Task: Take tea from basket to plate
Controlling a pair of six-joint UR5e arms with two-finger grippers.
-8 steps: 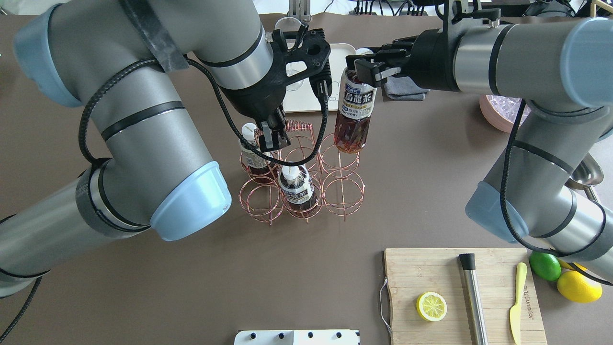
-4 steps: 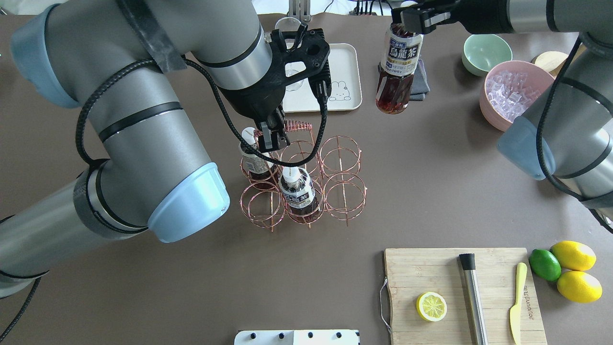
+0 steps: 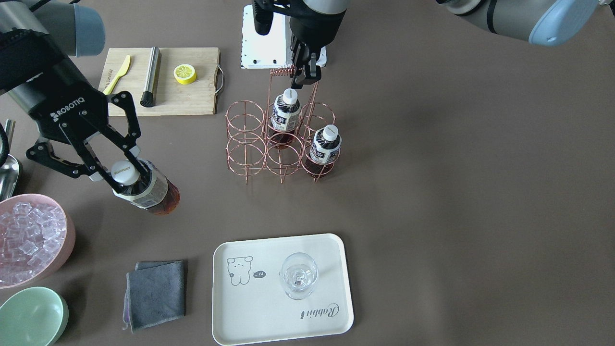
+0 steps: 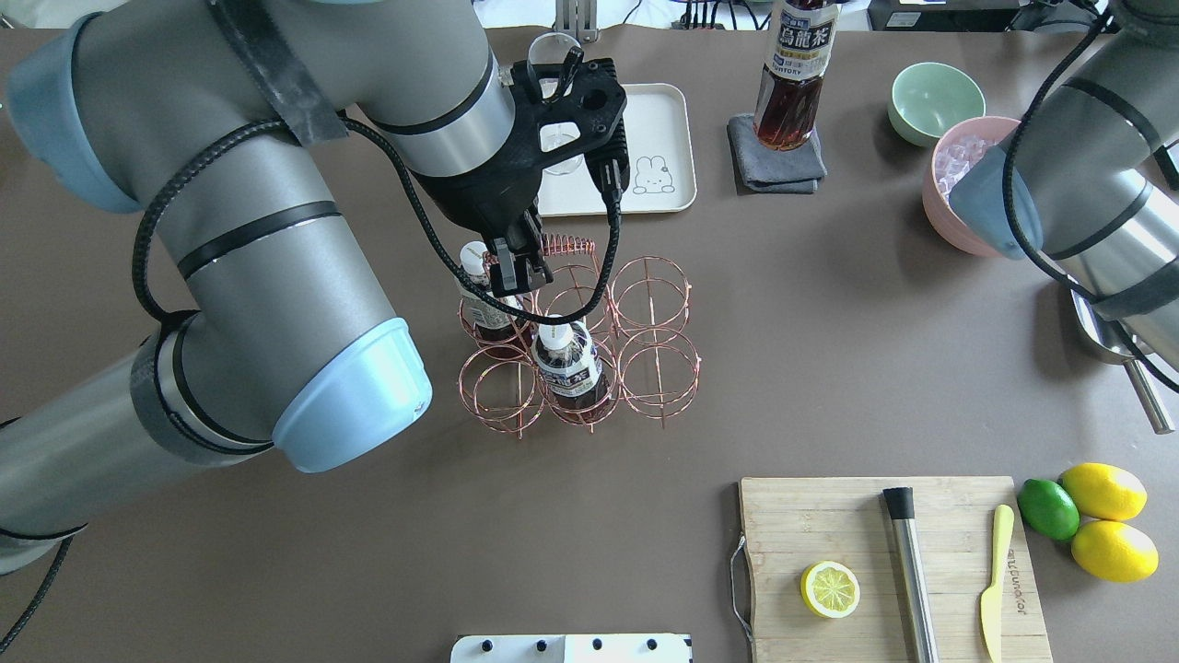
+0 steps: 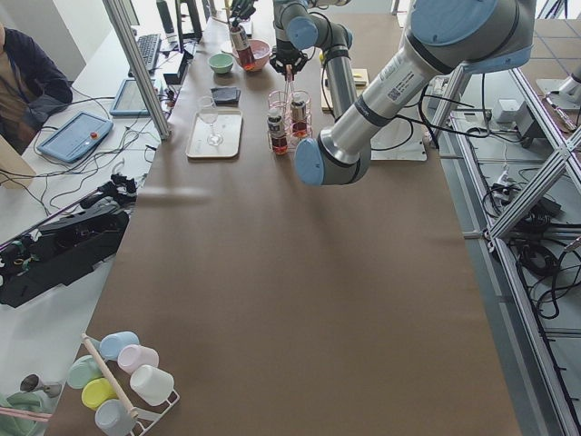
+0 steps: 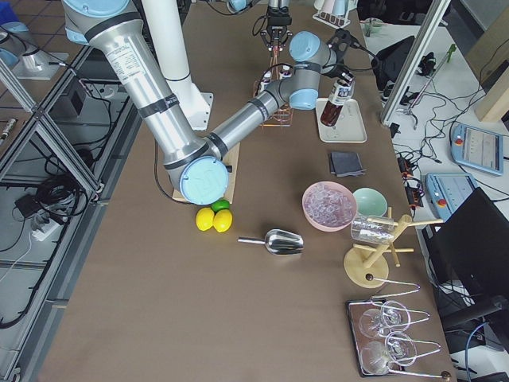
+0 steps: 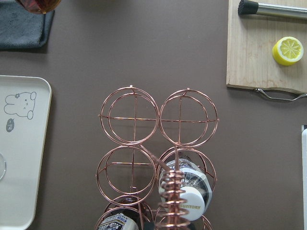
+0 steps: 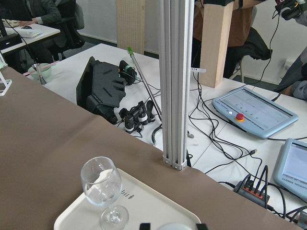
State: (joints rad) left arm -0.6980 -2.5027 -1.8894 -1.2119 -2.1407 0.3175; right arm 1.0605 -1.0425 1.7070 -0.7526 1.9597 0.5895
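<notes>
Now that the right gripper (image 3: 126,174), pinching the tea (image 3: 149,194) by its cap, has swung it clear of the basket (image 3: 245,144) toward the grey cloth (image 3: 156,293), the plate (image 3: 269,327) comes next; the left gripper (image 3: 303,77) pinches the basket's handle (image 3: 282,72).

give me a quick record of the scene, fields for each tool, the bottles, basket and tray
right tool: shut on the cap of a tea bottle, which hangs tilted in the air, out of the basket
left tool: shut on the basket handle
basket: two bottles standing in it, four cells empty
tray: holds only a glass, no bottle yet
</notes>
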